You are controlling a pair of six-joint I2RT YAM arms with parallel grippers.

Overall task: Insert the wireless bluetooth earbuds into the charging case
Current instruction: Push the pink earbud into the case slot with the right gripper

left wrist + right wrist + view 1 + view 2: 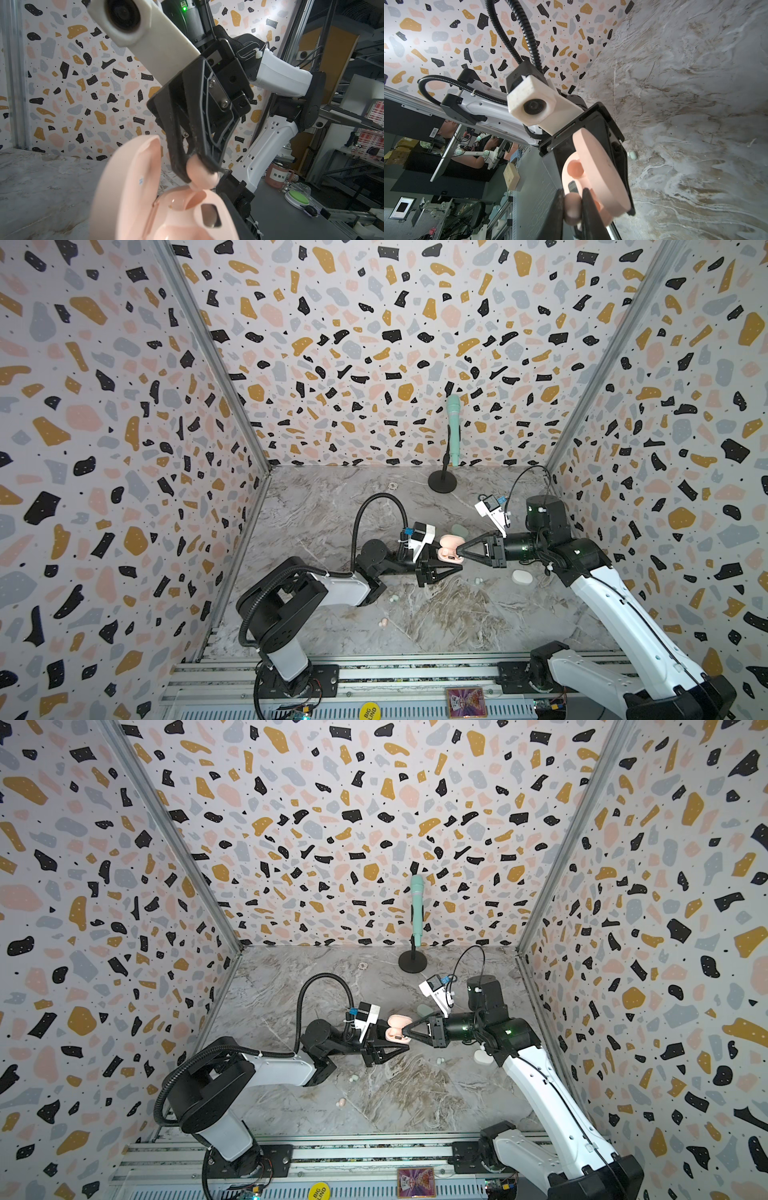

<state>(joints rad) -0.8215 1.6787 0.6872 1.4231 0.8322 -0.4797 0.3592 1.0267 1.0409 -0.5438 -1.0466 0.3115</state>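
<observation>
marble tabletop [415, 614] below, the left gripper [452, 559] clamps the open pink charging case [182, 224], its empty socket [196, 200] just beyond the right gripper [459, 549], which pinches a pink earbud [202, 174] nub-first toward it.

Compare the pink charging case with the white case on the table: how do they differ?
The pink charging case is open, lid raised; the white case is shut. The pink charging case is gripped by the left tool; the white case lies untouched on the table. Both are small, rounded and pebble-shaped.
</observation>
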